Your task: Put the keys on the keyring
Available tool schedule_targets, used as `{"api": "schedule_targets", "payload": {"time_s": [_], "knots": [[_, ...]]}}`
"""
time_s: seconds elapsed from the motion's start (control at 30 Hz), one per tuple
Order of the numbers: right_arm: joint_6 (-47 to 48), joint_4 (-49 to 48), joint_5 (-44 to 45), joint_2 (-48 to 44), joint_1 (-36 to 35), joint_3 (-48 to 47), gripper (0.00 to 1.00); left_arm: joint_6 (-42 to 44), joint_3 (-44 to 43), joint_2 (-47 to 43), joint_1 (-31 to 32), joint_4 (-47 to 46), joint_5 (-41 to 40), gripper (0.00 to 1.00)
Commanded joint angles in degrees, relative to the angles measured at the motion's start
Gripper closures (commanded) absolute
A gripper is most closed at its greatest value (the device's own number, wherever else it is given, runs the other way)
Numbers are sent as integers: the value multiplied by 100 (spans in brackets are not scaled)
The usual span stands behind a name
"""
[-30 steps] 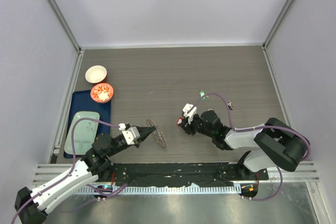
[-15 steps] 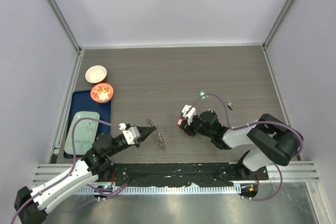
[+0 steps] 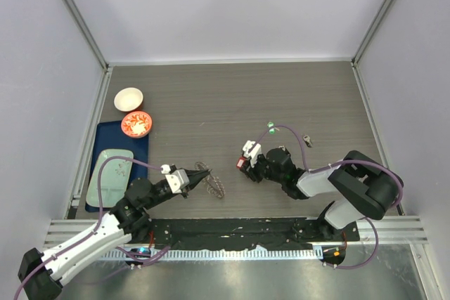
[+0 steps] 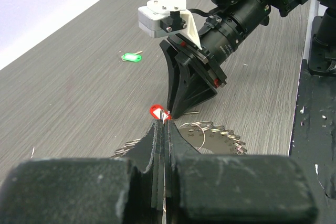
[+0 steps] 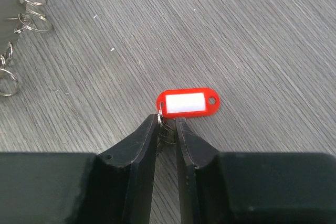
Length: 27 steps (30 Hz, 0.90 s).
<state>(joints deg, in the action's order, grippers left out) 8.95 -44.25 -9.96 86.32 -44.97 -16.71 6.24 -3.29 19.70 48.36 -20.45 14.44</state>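
My left gripper (image 3: 191, 178) is shut on the near edge of the keyring (image 3: 211, 180), a flat grey ring edged with small wire loops, and holds it tilted well above the table. In the left wrist view the keyring (image 4: 231, 141) spreads out beyond my shut fingertips. My right gripper (image 3: 244, 165) is closing on the small metal ring of the red key (image 5: 188, 102), which lies on the table. The red key (image 4: 157, 112) sits just past the keyring's far edge. A green key (image 3: 270, 127) and a dark key (image 3: 307, 140) lie further back right.
A white bowl (image 3: 129, 98) and an orange bowl (image 3: 136, 124) stand at the left. A blue tray (image 3: 102, 138) holds a pale green dish (image 3: 112, 173) near the left edge. The keyring's loops (image 5: 26, 9) show at the top left of the right wrist view.
The keyring is still in my left gripper. My right gripper has come down slightly to the red key.
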Motion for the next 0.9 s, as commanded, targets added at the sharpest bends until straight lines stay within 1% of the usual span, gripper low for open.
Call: {"api": "schedule_targets", "payload": {"time_s": [0.0,0.13,0.23,0.27,0.33,0.4,0.57,0.63,0.67,0.7,0.77,0.8,0.87], "knots": [[72,-225,-77,78,15,-192,75,-9,-93,60,-2,-557,77,100],[89,-233,-33,130,23,-201,82,-9,-93,60,7,-557,86,100],[107,-225,-15,130,15,-210,90,0,-84,69,7,-557,94,100],[116,-207,-15,104,15,-210,95,-9,-93,60,7,-557,103,100],[124,-85,-41,-27,15,-219,99,-9,-93,60,-2,-557,121,100],[116,91,-111,-194,15,-271,99,-9,-84,42,7,-583,173,100],[63,1153,-138,-1072,15,-622,99,-79,-171,51,7,-706,182,100],[28,1891,-68,-1519,15,-833,99,-114,-294,95,7,-628,182,100],[19,2172,-24,-1644,15,-1086,99,-114,-382,121,-2,-505,174,100],[28,2740,46,-1767,15,-1228,99,-123,-540,147,-2,-461,156,100],[45,3288,38,-2031,15,-1648,99,-141,-681,270,-2,-486,130,100],[45,3770,38,-2101,15,-1773,99,-158,-821,323,-2,-513,95,100],[10,4133,38,-2364,15,-2063,99,-141,-997,576,7,-461,68,100]]}}
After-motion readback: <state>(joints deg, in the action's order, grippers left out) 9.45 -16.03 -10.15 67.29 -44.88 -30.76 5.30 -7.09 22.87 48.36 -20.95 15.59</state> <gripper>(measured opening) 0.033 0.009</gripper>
